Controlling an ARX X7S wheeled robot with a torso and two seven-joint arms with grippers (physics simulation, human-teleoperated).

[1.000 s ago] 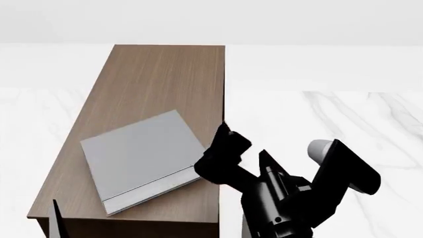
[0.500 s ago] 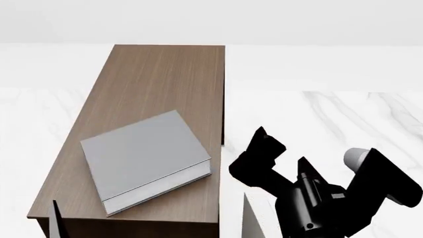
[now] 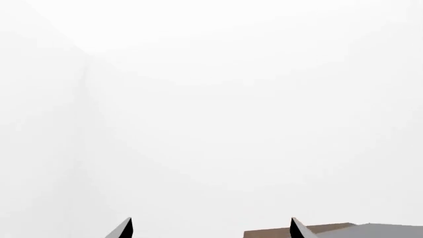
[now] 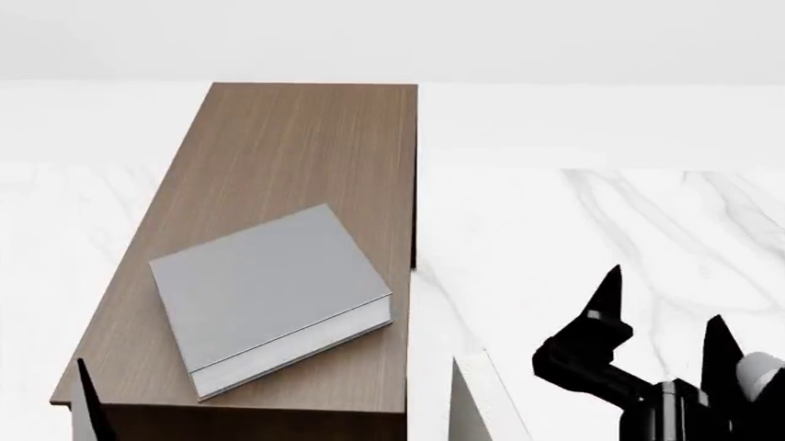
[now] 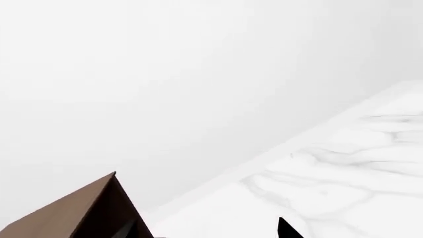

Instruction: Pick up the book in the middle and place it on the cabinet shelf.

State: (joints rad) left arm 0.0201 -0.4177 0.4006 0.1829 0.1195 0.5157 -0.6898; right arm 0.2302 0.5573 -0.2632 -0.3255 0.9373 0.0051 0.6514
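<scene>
The slate-grey book (image 4: 264, 289) lies flat and skewed on the wood-grain cabinet shelf (image 4: 307, 147), near its front end, white page edges facing front. A corner of the book also shows in the left wrist view (image 3: 387, 231), beside the brown shelf (image 3: 271, 232). My right gripper (image 4: 664, 299) is open and empty, low at the right, well clear of the cabinet. In the right wrist view its tips (image 5: 209, 230) frame white floor, with the cabinet corner (image 5: 73, 213) to one side. My left gripper (image 3: 211, 228) is open and empty; one of its fingers (image 4: 84, 390) shows at the cabinet's front left corner.
White marble floor (image 4: 638, 211) surrounds the cabinet. A white slab edge (image 4: 481, 404) rises at the bottom between the cabinet and my right arm. The cabinet's dark side wall (image 4: 413, 230) faces my right gripper.
My right gripper has drawn away from the book's right edge, moving right and down with jaws open. The book stays put on the shelf. The left finger rose slightly.
</scene>
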